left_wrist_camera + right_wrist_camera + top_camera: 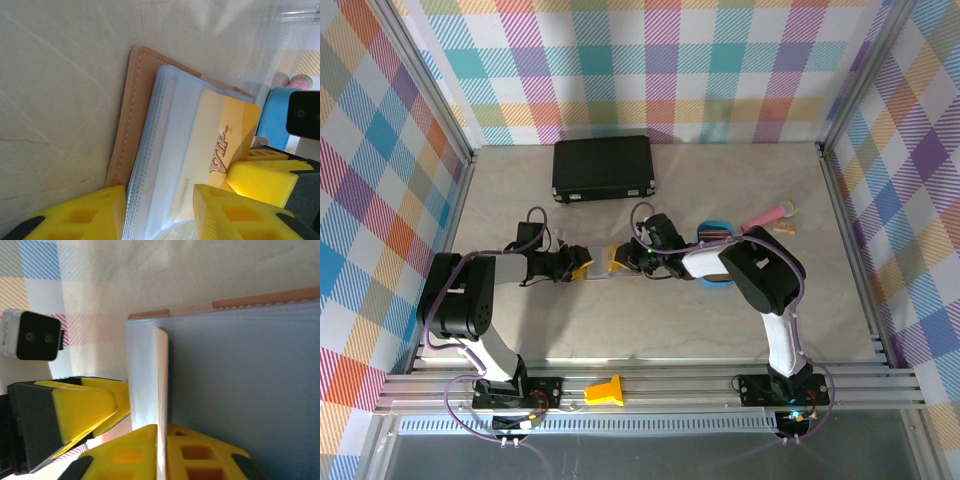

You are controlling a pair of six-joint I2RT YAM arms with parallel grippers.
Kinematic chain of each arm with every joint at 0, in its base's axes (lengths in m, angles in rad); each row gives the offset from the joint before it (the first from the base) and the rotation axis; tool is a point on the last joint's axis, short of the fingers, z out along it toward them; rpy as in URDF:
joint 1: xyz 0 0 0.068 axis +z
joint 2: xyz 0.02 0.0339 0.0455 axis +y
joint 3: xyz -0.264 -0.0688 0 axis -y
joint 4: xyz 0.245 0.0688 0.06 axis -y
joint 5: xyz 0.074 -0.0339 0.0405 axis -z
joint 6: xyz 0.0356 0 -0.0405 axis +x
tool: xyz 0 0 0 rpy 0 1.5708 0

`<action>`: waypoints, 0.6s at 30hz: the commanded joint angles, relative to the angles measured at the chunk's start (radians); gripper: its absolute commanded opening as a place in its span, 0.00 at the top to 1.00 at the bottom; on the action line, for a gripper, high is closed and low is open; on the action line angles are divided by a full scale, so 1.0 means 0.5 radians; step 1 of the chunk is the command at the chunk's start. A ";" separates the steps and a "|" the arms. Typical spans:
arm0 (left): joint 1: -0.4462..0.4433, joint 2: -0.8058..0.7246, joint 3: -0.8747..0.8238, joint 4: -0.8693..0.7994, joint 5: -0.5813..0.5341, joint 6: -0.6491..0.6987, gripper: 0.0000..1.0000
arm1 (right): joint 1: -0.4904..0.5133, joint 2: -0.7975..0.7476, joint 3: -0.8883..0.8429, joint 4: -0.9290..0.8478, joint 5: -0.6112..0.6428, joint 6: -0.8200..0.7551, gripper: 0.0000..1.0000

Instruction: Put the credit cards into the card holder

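Note:
The salmon-brown card holder (125, 125) lies open on the table between my two grippers (601, 272), its bluish pockets (240, 390) fanned upward. An orange-yellow credit card (227, 132) marked VIP sits partly inside a clear pocket. My right gripper (164, 427) is shut on that card's outer end, which appears edge-on as a thin pale strip (161, 375); one of its fingers (260, 175) is at the card's corner. My left gripper (160, 210) stands open over the holder's near edge, with the pocket stack between its fingers. Other cards are hidden.
A blue oval tray (716, 228) sits just behind the right arm, with a pink object (768, 213) beside it. A large black case (603, 168) lies at the back. A yellow block (605, 390) rests on the front rail. The two grippers (578, 266) (620, 262) nearly touch.

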 commanded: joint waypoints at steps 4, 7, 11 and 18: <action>-0.045 0.085 0.017 0.000 -0.011 0.019 0.60 | 0.034 -0.254 0.154 -0.615 0.208 -0.306 0.69; -0.045 0.095 0.011 0.007 -0.011 0.020 0.60 | 0.035 -0.334 0.275 -0.985 0.356 -0.408 0.62; -0.044 0.093 0.013 0.012 -0.013 0.025 0.61 | 0.037 -0.293 0.541 -1.452 0.481 -0.481 0.58; -0.046 0.083 0.019 0.001 -0.020 0.033 0.62 | 0.102 -0.071 1.004 -2.002 0.659 -0.600 0.59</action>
